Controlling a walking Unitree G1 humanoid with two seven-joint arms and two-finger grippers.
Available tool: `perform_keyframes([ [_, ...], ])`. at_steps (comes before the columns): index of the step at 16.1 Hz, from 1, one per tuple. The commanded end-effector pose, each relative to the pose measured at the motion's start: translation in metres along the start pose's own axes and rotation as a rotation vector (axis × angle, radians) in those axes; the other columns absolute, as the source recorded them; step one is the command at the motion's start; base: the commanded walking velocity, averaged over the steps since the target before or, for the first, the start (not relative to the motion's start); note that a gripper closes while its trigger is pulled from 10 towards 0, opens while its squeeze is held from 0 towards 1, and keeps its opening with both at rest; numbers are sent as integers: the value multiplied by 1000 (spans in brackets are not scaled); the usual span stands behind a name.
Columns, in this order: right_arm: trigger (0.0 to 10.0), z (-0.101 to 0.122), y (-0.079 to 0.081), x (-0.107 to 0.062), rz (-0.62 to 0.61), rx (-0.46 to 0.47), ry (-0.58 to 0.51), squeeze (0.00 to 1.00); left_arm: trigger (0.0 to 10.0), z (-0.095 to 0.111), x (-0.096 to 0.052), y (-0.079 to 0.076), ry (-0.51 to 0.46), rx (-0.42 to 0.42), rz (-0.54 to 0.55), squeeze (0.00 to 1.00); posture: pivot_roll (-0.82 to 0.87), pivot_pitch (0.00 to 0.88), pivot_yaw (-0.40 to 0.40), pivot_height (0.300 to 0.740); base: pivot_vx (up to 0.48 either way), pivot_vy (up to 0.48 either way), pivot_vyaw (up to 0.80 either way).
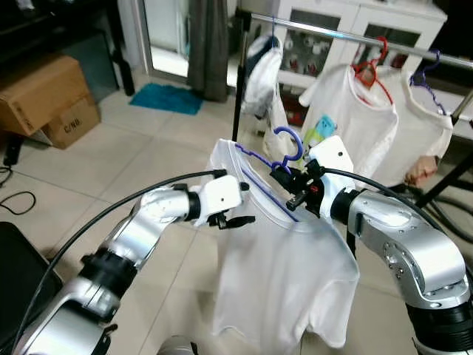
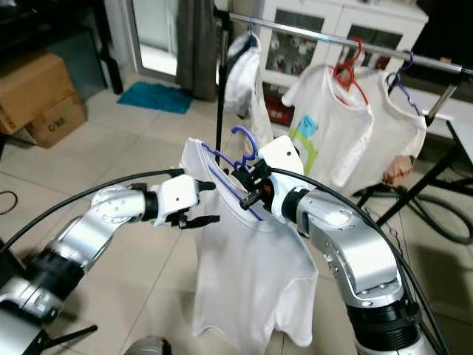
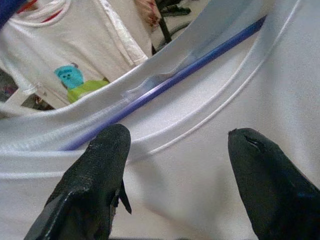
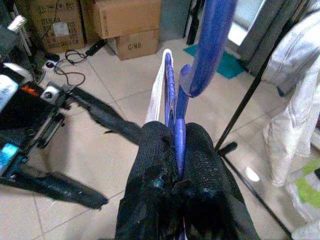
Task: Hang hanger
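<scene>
Shirt on a hanger, held up between both arms in the middle of the frame.

Pinched between the pressed-together fingers of the right end effector (image 1: 290, 185) is the neck of a blue plastic hanger (image 1: 284, 148), its hook curling upward at centre frame and a white short-sleeved T-shirt (image 1: 284, 274) draped from it down to the lower edge. Left end effector (image 1: 238, 220) sits at the shirt's left shoulder with its black fingers (image 3: 95, 175) spread apart against the white cloth just below the collar. Behind, across the upper right, a metal clothes rail (image 1: 347, 35) carries two more white shirts, one on a red hanger (image 1: 372, 70). Brown cardboard boxes (image 1: 46, 100) stand at the upper left on the tiled floor.
</scene>
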State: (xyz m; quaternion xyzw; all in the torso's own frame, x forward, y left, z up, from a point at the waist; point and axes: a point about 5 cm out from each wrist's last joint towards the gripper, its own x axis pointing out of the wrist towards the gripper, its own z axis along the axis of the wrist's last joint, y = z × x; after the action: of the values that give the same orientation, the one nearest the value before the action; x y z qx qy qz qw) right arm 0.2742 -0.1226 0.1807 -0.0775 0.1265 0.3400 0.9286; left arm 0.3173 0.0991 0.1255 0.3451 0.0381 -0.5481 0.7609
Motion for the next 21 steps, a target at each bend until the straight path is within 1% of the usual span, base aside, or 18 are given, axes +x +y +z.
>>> perform_keyframes([
  [1, 0, 11, -1, -2, 19, -16, -30, 0, 10000, 3, 5, 2, 23, 80, -22, 0, 15, 0, -73, 740, 0, 0, 0],
  [3, 0, 11, -3, -3, 29, -15, -26, 0, 10000, -5, 10, 5, 84, 141, -20, 0, 15, 0, -72, 740, 0, 0, 0],
  [5, 0, 13, -1, -4, 49, -10, -30, 0, 10000, -10, 15, 10, 125, 184, 15, 0, 15, 0, -71, 740, 0, 0, 0],
  [6, 0, 14, -1, -4, 57, -9, -32, 0, 10000, -12, 16, 11, 133, 181, 14, 0, 14, 0, -70, 740, 0, 0, 0],
  [7, 0, 15, 1, -4, 75, -9, -38, 0, 10000, -16, 19, 12, 161, 191, 13, 0, 12, 0, -68, 740, 0, 0, 0],
  [9, 0, 17, 3, -5, 91, -12, -43, 0, 10000, -18, 20, 14, 181, 210, 31, 0, 10, 0, -66, 740, 0, 0, 0],
  [10, 0, 19, 6, -6, 114, -18, -49, 0, 10000, -17, 23, 17, 176, 220, 58, 0, 7, 0, -64, 740, 0, 0, 0],
  [12, 0, 20, 9, -6, 133, -22, -49, 0, 10000, -13, 27, 17, 135, 219, 65, 0, 5, 0, -61, 740, 0, 0, 0],
  [13, 0, 19, 9, -6, 136, -23, -42, 0, 10000, -5, 31, 13, 62, 208, 25, 0, 4, 0, -59, 740, 0, 0, 0],
  [15, 0, 18, 9, -6, 134, -19, -35, 0, 10000, 2, 37, 5, -2, 208, -27, 0, 4, 0, -59, 740, 0, 0, 0],
  [16, 0, 18, 9, -6, 134, -17, -33, 0, 10000, 4, 41, 2, -19, 216, -46, 0, 4, 0, -59, 740, 0, 0, 0],
  [19, 0, 18, 10, -5, 143, -18, -31, 0, 10000, 4, 43, 1, -17, 230, -47, 0, 3, 0, -59, 740, 0, 0, 0],
  [20, 0, 17, 11, -5, 148, -18, -30, 0, 10000, 5, 44, 2, -21, 220, -45, 0, 3, 0, -58, 740, 0, 0, 0],
  [21, 0, 17, 13, -4, 155, -17, -29, 0, 7804, 3, 45, 3, 4, 213, -51, 0, 2, 0, -57, 740, 0, 0, 0],
])
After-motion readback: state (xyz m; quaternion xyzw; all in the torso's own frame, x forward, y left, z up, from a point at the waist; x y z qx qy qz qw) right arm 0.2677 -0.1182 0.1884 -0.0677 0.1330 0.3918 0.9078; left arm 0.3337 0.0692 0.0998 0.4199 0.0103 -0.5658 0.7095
